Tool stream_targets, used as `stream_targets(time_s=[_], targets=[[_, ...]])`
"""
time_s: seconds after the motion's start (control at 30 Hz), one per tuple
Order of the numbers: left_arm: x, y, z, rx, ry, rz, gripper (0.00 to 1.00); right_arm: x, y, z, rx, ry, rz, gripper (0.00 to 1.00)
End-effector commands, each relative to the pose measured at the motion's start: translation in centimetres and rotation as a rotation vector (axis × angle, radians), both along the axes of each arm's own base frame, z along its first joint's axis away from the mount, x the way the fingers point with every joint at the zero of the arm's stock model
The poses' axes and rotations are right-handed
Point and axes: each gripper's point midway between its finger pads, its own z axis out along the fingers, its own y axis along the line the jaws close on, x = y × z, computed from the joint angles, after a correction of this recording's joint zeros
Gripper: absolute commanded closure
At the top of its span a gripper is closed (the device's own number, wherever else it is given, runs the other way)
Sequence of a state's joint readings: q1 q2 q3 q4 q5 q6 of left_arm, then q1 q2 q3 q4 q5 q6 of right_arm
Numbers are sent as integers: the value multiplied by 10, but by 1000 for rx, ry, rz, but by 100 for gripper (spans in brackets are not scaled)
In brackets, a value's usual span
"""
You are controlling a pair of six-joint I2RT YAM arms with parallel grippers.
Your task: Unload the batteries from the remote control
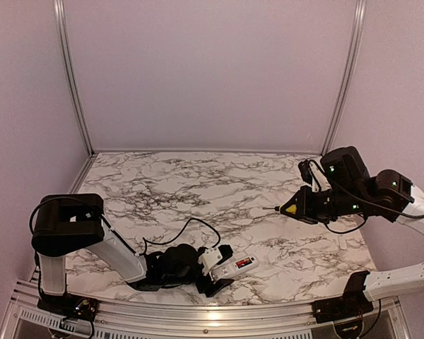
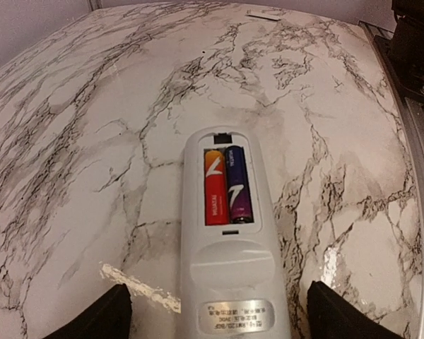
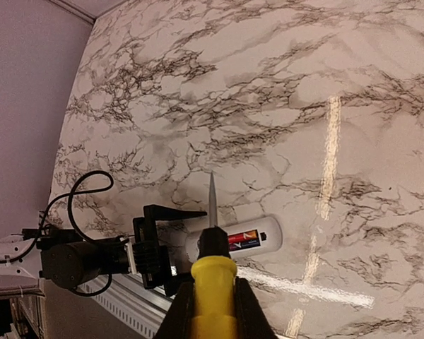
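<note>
The white remote control (image 1: 239,265) lies back-up on the marble table near its front edge. Its battery recess is uncovered and holds two batteries side by side, one red (image 2: 215,187) and one purple (image 2: 239,185). My left gripper (image 1: 222,270) is open and low over the table. Its black fingers (image 2: 116,314) stand on either side of the remote's near end (image 2: 233,282), with a gap on each side. My right gripper (image 1: 305,206) hovers above the table at the right, shut on a yellow-handled screwdriver (image 3: 213,282). The screwdriver's tip points left, past the remote (image 3: 265,233).
A small flat white piece (image 1: 344,244) lies on the table at the right, below my right arm. An aluminium rail (image 1: 198,314) runs along the front edge, just in front of the remote. Pink walls close the back and sides. A black cable (image 1: 191,226) loops above my left wrist.
</note>
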State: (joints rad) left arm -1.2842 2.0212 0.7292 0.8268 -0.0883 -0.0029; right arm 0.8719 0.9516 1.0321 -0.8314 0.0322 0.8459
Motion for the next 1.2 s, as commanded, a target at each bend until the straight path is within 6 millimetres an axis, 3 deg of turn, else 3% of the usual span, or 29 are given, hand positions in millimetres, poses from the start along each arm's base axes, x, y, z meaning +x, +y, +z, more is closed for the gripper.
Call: stream_targets(time_s=[0.0, 0.4, 0.67, 0.9, 1.17], targets=[[1, -10, -2, -30, 16, 17, 13, -2, -2, -5, -10, 19, -2, 100], [1, -14, -17, 15, -18, -11, 37, -7, -10, -6, -27, 25, -7, 100], [-5, -14, -23, 62, -23, -62, 70, -7, -12, -8, -27, 21, -10, 100], [-6, -12, -9, 73, -29, -68, 97, -5, -11, -6, -28, 6, -8, 100], [2, -1, 15, 88, -67, -23, 100, -2, -16, -4, -46, -25, -17, 100]])
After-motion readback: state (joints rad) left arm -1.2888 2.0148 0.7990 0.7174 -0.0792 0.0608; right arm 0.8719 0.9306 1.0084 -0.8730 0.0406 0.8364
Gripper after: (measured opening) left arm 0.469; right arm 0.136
